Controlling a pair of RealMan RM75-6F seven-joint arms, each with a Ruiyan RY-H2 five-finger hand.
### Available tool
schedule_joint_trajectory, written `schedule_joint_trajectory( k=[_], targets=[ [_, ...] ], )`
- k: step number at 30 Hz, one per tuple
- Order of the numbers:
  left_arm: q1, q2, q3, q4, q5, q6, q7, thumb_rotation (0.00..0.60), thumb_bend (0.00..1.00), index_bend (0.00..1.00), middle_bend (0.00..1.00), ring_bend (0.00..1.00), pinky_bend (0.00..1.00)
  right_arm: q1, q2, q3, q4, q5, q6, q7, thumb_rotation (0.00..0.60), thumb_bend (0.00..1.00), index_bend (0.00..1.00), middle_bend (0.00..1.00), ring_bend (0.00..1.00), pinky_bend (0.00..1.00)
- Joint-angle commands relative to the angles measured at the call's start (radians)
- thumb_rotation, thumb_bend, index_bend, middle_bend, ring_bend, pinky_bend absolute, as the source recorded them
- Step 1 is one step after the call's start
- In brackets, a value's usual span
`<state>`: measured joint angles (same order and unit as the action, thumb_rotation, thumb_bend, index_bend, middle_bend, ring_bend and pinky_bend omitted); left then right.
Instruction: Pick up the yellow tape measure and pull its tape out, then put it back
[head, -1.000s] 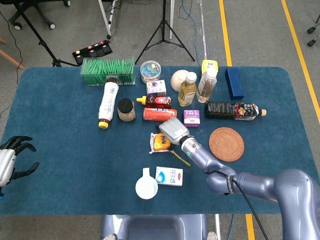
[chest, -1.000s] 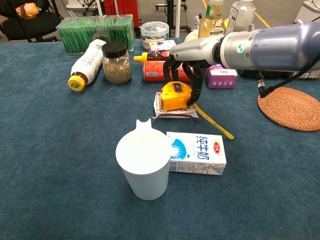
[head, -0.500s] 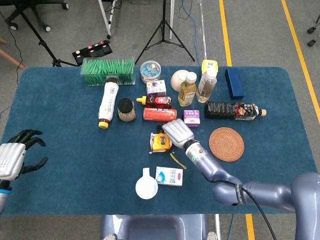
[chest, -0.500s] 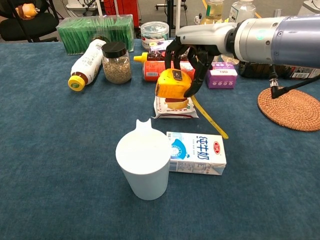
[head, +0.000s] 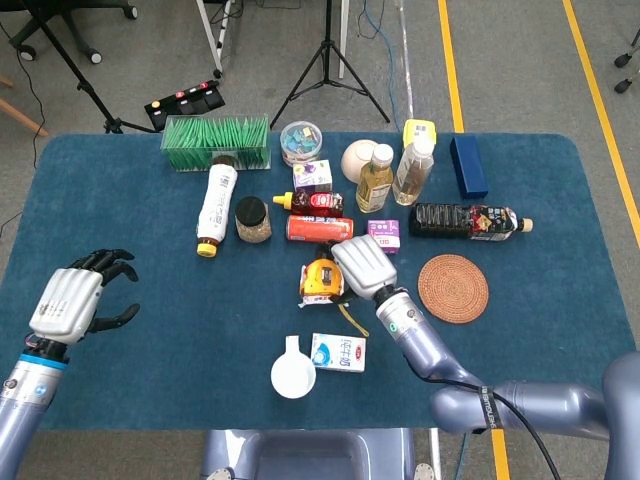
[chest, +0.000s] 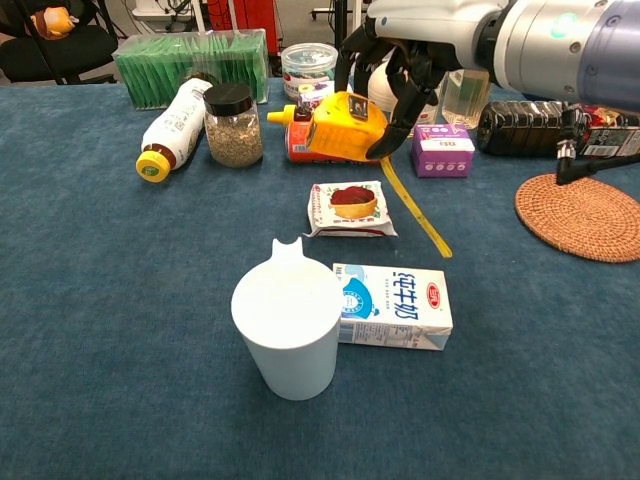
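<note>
- The right hand (chest: 392, 75) grips the yellow tape measure (chest: 345, 128) from above, fingers curled over its top and right side; the case is lifted clear of the table (chest: 120, 300), tilted, above the snack packet (chest: 350, 208)
- The tape (chest: 415, 215) hangs out of the case in a yellow strip, slanting down to the right; its far end hangs above the cloth near the milk carton (chest: 393, 306)
- In the head view the same hand (head: 366, 265) covers part of the case (head: 322, 277), just below the red can (head: 318, 228) and beside the purple box (head: 383, 236)
- The left hand (head: 75, 303) hovers over the left side of the table, holding nothing, fingers spread; well apart from everything else
- A white cup (chest: 288, 329) stands touching the carton's left end; a woven coaster (chest: 583, 216) lies to the right
</note>
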<state>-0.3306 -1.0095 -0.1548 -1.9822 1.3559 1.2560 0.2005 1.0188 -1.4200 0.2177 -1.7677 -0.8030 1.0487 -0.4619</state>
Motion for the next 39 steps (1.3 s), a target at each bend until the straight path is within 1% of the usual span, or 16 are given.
schedule_joint_trajectory(
  k=[1, 6, 11, 17, 21, 28, 34, 39],
  targets=[
    [-0.042, -0.041, -0.023, -0.046, -0.040, -0.025, 0.057, 0.600, 0.23, 0.42, 0.29, 0.24, 0.36, -0.009, -0.006, -0.001, -0.016, 0.005, 0.026, -0.022, 0.600, 0.15, 0.59, 0.58, 0.70, 0.69],
    [-0.080, -0.090, -0.046, -0.088, -0.105, -0.030, 0.126, 0.600, 0.23, 0.42, 0.30, 0.25, 0.38, -0.015, -0.010, 0.003, -0.025, 0.017, 0.045, -0.046, 0.600, 0.15, 0.59, 0.58, 0.70, 0.69],
    [-0.109, -0.163, -0.063, -0.110, -0.156, 0.002, 0.210, 0.600, 0.22, 0.42, 0.30, 0.25, 0.38, -0.020, -0.008, 0.015, -0.036, 0.032, 0.065, -0.065, 0.600, 0.15, 0.59, 0.58, 0.70, 0.69],
    [-0.147, -0.249, -0.077, -0.105, -0.183, 0.038, 0.306, 0.600, 0.21, 0.42, 0.30, 0.25, 0.39, -0.023, -0.011, 0.029, -0.045, 0.064, 0.085, -0.087, 0.600, 0.15, 0.59, 0.58, 0.70, 0.69],
    [-0.186, -0.319, -0.106, -0.082, -0.232, 0.063, 0.372, 0.600, 0.20, 0.42, 0.30, 0.25, 0.39, -0.021, -0.024, 0.039, -0.043, 0.092, 0.105, -0.111, 0.600, 0.15, 0.59, 0.58, 0.70, 0.69],
    [-0.218, -0.349, -0.113, -0.064, -0.281, 0.055, 0.409, 0.600, 0.20, 0.42, 0.30, 0.25, 0.39, -0.019, -0.040, 0.052, -0.040, 0.110, 0.114, -0.122, 0.600, 0.15, 0.59, 0.58, 0.70, 0.69],
    [-0.265, -0.363, -0.150, -0.026, -0.341, 0.034, 0.417, 0.600, 0.20, 0.42, 0.30, 0.25, 0.39, -0.002, -0.078, 0.078, -0.008, 0.137, 0.114, -0.132, 0.600, 0.15, 0.59, 0.58, 0.70, 0.69],
    [-0.288, -0.371, -0.161, -0.010, -0.376, 0.025, 0.417, 0.600, 0.19, 0.40, 0.30, 0.25, 0.39, 0.011, -0.100, 0.093, 0.013, 0.148, 0.109, -0.137, 0.600, 0.15, 0.59, 0.58, 0.70, 0.69]
  ],
)
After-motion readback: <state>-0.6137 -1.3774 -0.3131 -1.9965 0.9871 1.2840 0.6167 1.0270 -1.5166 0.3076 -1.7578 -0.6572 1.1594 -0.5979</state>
